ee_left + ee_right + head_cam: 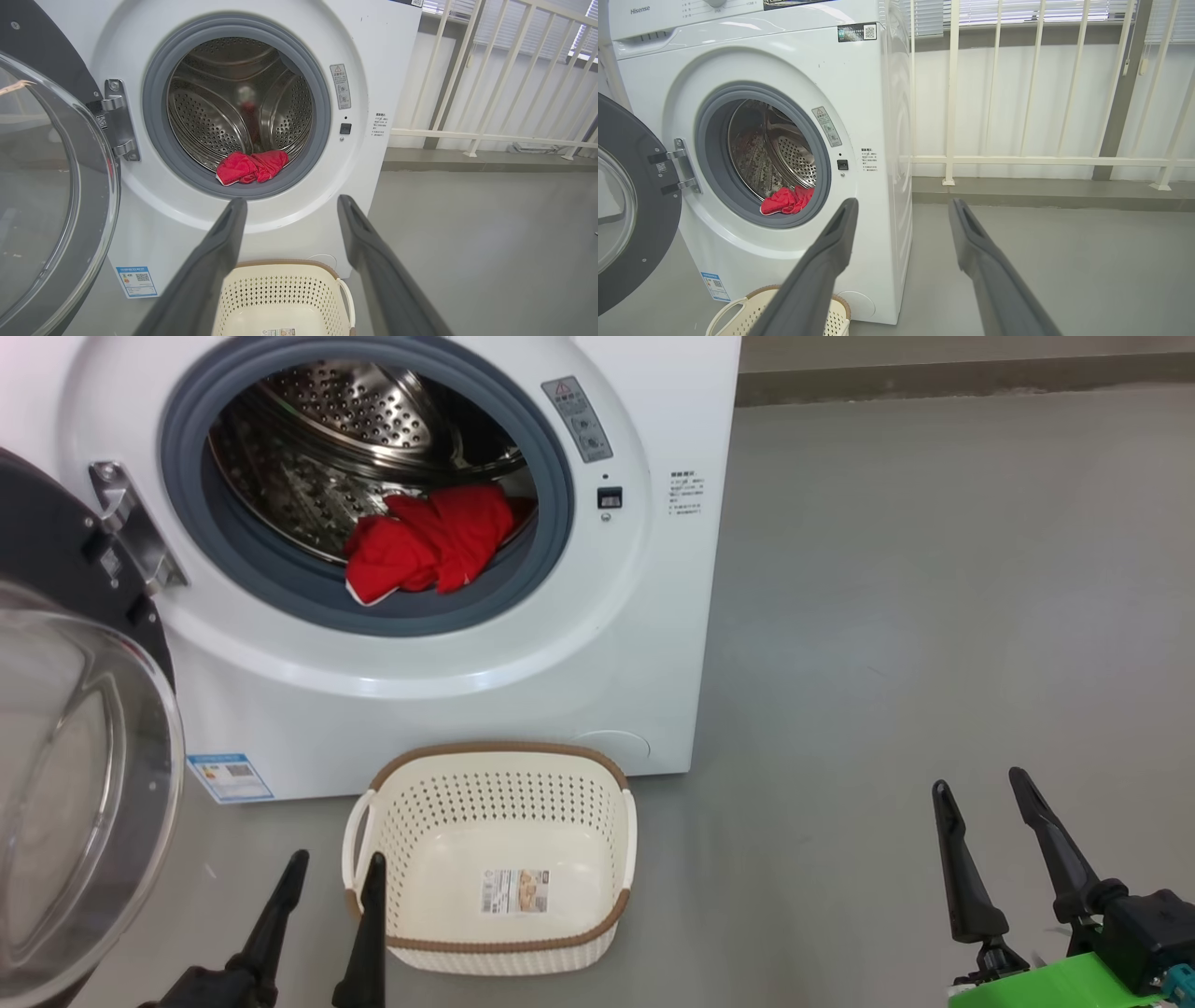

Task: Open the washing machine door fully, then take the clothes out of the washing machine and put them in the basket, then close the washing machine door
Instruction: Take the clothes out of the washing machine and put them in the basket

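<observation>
Done opening door at left; next reach left gripper or right gripper, both spread empty, toward upper-centre clothes.

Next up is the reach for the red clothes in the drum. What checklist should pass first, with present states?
1. Round black-rimmed glass door swung clear of the opening: ok.
2. Red fabric clothes at the perforated steel drum's front lip, unobstructed: ok.
3. Cream perforated plastic basket on the floor before the white washing machine, empty: ok.
4. Left pincer open, empty: ok.
5. Right pincer open, empty: ok.
6. Further garments deeper inside: cannot tell.
</observation>
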{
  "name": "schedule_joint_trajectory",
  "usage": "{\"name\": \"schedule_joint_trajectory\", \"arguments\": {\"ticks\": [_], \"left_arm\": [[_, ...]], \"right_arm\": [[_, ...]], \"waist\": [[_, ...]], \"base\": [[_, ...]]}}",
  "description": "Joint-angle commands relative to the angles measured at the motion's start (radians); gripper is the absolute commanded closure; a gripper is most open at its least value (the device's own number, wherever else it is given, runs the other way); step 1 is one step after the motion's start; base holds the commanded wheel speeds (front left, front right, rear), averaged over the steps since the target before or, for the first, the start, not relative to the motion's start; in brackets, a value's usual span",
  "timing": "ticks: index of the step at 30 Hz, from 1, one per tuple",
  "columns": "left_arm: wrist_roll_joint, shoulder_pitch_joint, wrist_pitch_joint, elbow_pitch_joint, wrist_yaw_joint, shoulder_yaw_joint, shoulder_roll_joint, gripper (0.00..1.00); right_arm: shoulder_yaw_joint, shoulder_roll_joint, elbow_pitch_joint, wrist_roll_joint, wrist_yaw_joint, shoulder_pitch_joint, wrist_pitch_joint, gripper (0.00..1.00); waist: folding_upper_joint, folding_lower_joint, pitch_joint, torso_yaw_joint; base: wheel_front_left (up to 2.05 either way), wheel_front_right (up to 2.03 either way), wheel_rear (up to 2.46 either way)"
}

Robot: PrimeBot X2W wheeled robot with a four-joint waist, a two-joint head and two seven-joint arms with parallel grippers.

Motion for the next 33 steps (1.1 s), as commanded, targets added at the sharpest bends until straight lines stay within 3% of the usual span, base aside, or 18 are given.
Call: {"name": "schedule_joint_trajectory", "arguments": {"ticks": [1, 10, 33], "left_arm": [[0.006, -0.025, -0.012, -0.022, 0.010, 0.034, 0.012, 0.00], [0.017, -0.018, -0.012, -0.052, 0.012, 0.024, 0.005, 0.00], [0.016, -0.045, -0.004, -0.103, 0.053, 0.018, 0.001, 0.00]], "right_arm": [[0.020, -0.014, -0.028, -0.002, 0.006, -0.019, -0.006, 0.00], [0.027, -0.014, -0.027, 0.004, 0.006, -0.025, -0.006, 0.00], [0.046, -0.014, -0.040, 0.009, 0.006, -0.057, -0.006, 0.00]], "waist": [[-0.0001, 0.0000, 0.000, 0.001], [-0.0001, 0.0000, 0.003, 0.007], [-0.0001, 0.0000, 0.075, 0.030]], "base": [[1.59, -1.59, 0.00], [1.15, -1.15, 0.00], [0.02, -0.02, 0.00]]}}
